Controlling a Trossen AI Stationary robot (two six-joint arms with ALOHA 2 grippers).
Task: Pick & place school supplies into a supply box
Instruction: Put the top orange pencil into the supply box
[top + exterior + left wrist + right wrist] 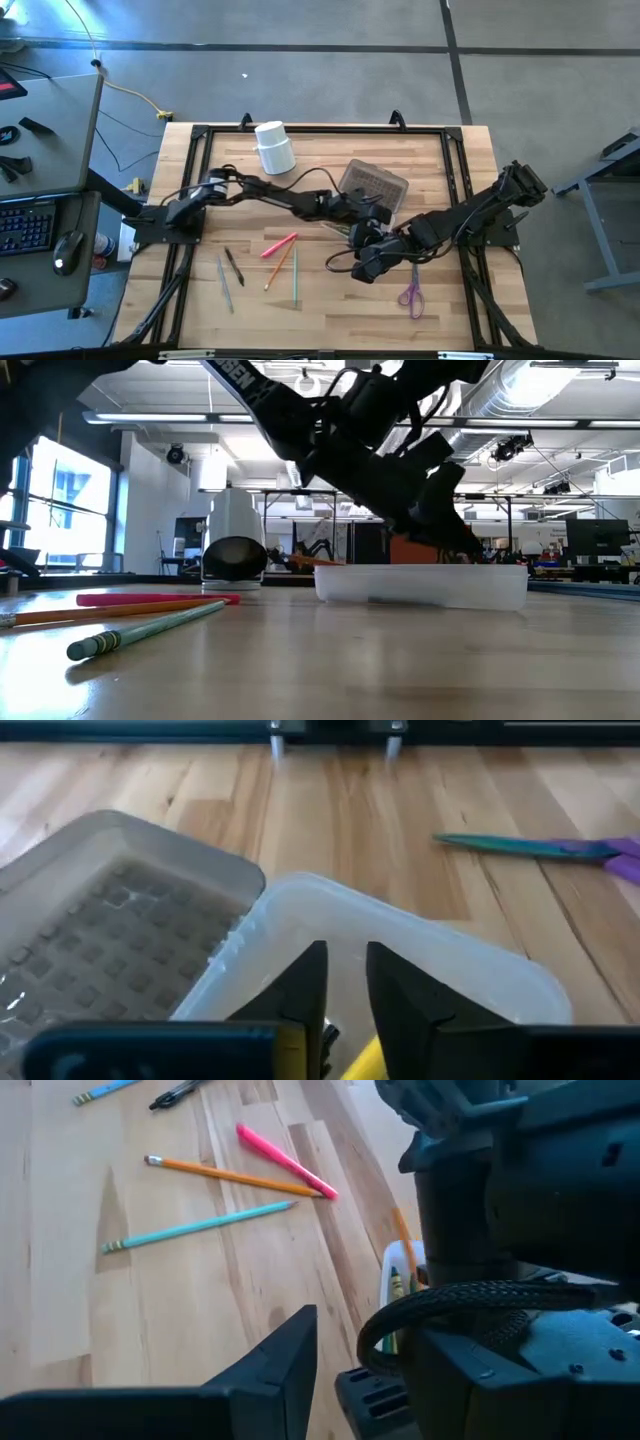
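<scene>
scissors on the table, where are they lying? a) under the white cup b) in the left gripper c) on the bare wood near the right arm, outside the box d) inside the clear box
c: in the high view the purple-handled scissors lie on the wood by the right arm, outside the supply box.

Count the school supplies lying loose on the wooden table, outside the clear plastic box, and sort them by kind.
Pencils: 3 (orange wooden pencil, green wooden pencil, thin grey pencil)
Pens: 2 (pink plastic pen, slim dark pen)
Scissors: 1 (purple-handled metal scissors)
Total: 6
</scene>
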